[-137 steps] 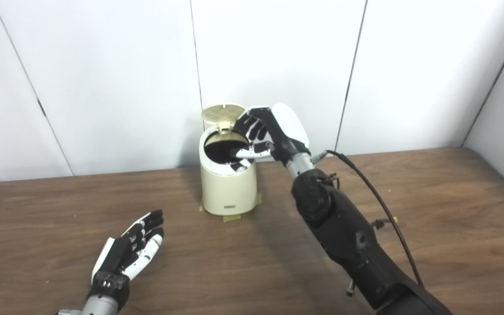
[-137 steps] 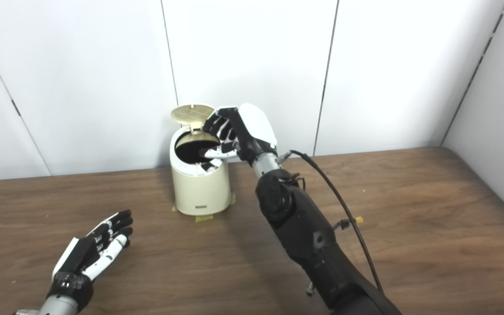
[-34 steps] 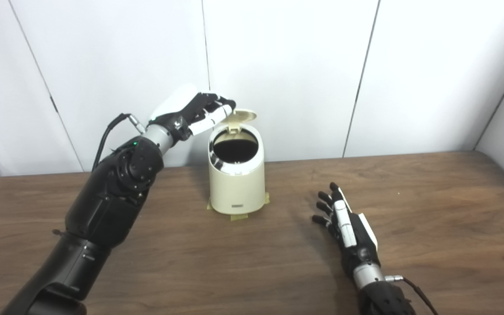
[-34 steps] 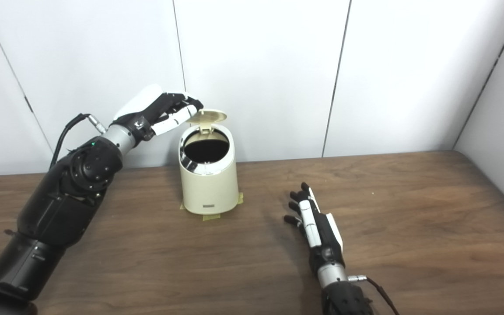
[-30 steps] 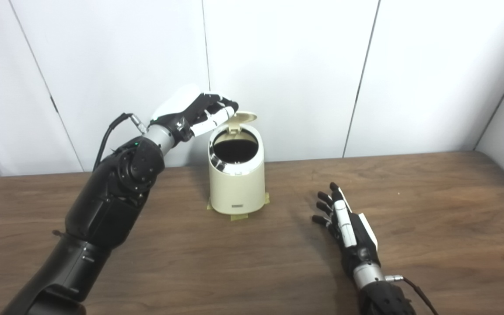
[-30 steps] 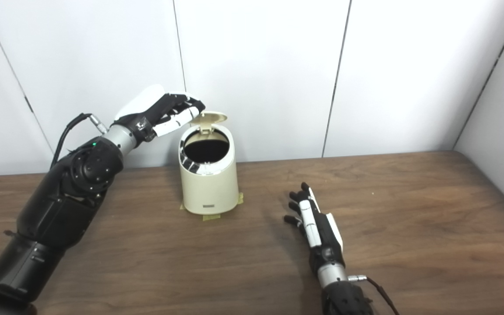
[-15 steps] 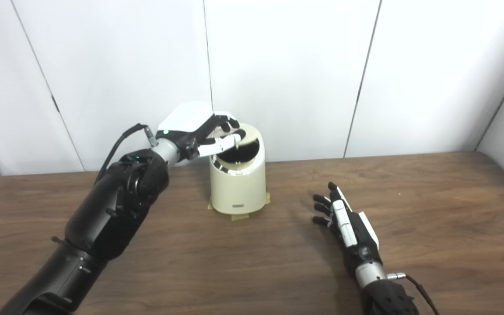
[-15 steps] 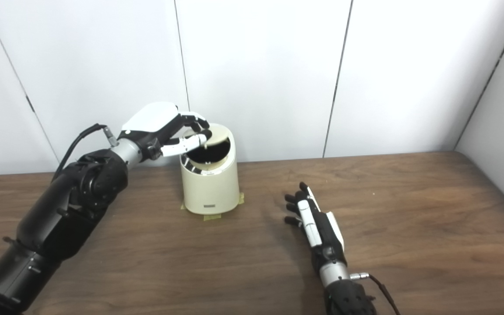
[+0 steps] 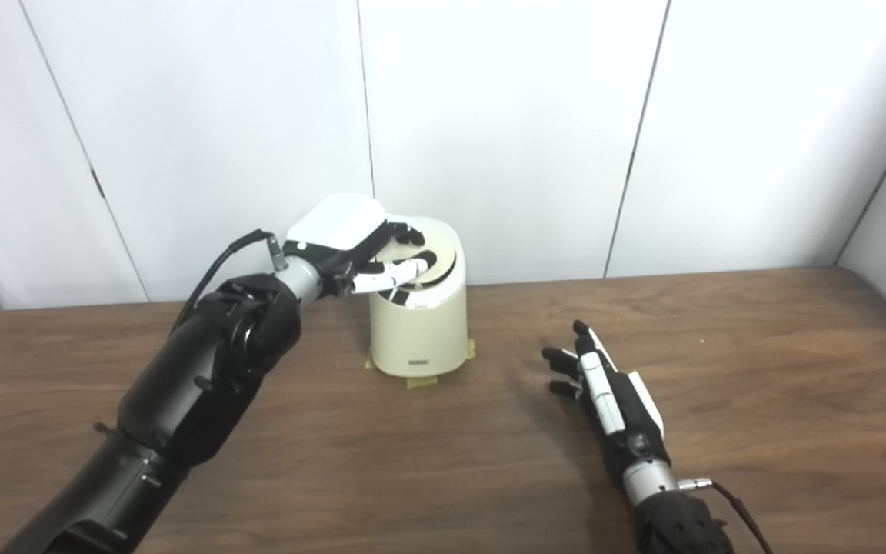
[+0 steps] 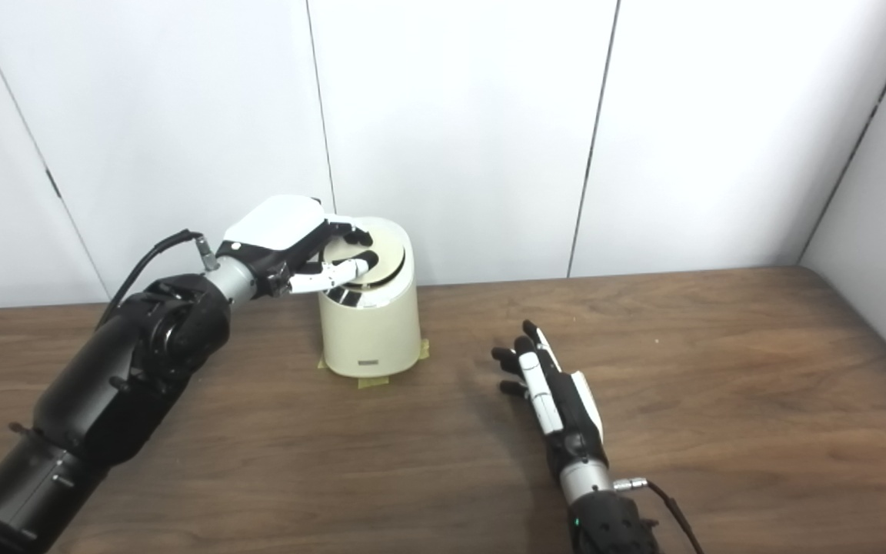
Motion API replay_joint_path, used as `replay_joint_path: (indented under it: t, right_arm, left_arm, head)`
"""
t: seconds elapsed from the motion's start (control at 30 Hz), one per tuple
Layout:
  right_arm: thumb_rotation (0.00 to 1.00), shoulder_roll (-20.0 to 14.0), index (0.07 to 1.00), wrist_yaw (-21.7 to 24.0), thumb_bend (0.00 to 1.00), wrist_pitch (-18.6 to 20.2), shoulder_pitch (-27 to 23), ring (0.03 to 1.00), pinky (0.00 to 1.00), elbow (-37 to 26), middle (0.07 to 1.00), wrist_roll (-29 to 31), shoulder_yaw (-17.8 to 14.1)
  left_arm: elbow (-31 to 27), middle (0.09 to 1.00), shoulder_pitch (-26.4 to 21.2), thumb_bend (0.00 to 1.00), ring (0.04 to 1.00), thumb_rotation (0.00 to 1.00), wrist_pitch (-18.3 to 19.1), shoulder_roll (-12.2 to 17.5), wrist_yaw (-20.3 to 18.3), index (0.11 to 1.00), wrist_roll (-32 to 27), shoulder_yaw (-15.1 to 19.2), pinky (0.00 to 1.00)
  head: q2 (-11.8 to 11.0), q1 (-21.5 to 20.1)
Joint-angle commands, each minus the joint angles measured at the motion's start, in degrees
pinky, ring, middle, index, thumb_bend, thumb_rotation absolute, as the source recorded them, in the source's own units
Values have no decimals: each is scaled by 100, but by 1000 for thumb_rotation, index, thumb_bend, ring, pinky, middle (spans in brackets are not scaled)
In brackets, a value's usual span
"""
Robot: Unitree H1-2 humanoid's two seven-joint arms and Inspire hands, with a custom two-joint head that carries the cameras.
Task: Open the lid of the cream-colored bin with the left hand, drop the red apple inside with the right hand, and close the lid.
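The cream bin is being kept upright at the far side of the wooden table, on tape patches. Its lid is being pressed down almost flat onto the rim by the left hand, whose fingers are being laid loosely curled across the top, gripping nothing. The right hand is being held above the table to the right of the bin, well apart from it, fingers spread and nothing held. No apple is being shown; whether it is inside the bin cannot be told.
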Motion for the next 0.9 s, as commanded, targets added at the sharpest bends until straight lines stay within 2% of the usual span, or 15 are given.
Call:
replay_joint_path:
  t: [0.0,0.1,0.3,0.53,0.87]
  right_arm:
    - [1000,12,960,17,478,89,-148,846,772,-44,790,-56,44]
    - [1000,-8,959,14,463,87,-146,845,759,-67,792,-108,67]
    - [1000,-12,959,31,467,118,-121,847,764,-96,789,-97,44]
    - [1000,-8,958,18,461,214,-119,845,766,-104,789,-89,19]
    - [1000,2,948,5,473,271,-133,837,761,-127,776,-98,16]
  left_arm:
    - [-151,787,-186,421,832,994,-108,115,-3,787,162,-4,1000]
    - [-252,782,-138,413,830,996,-195,147,-45,774,337,-69,1000]
    - [-509,773,-30,440,829,1000,-124,86,-254,767,553,-107,1000]
    - [-810,796,45,464,841,1000,1,24,-650,781,1197,-319,1000]
    - [-603,850,127,487,893,1000,110,-53,-912,815,1888,-470,1000]
  head:
    - [3,0]
    - [32,-17]
    - [86,-24]
    - [130,-29]
    - [166,-48]
